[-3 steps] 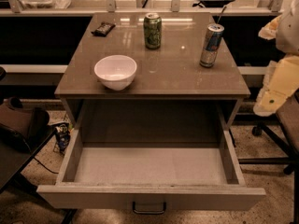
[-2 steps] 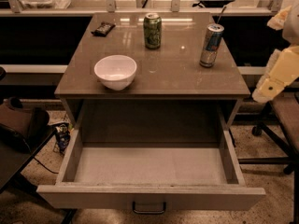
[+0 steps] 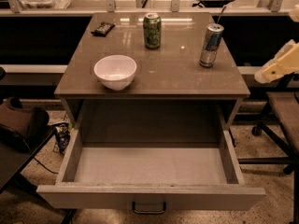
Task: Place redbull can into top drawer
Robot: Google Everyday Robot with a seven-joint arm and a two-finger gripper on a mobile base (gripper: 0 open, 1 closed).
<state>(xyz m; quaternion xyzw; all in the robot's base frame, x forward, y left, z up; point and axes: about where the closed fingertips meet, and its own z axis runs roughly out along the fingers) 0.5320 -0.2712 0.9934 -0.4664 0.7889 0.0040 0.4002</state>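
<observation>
The redbull can (image 3: 210,45) stands upright at the right side of the cabinet top, slim, silver and blue. The top drawer (image 3: 149,197) is pulled fully out below it, its pale floor bare, with a dark handle (image 3: 148,207) at the front centre. My gripper (image 3: 279,65) shows as a cream-coloured shape at the right edge of the camera view, to the right of the can, apart from it and clear of the cabinet.
A white bowl (image 3: 115,71) sits at the front left of the top. A green can (image 3: 152,30) stands at the back centre, a dark snack bar (image 3: 102,29) at the back left. A chair (image 3: 285,120) stands on the right, a dark bag (image 3: 18,125) on the left.
The cream arm at the right edge has shifted slightly right. The cans, bowl and drawer have not moved.
</observation>
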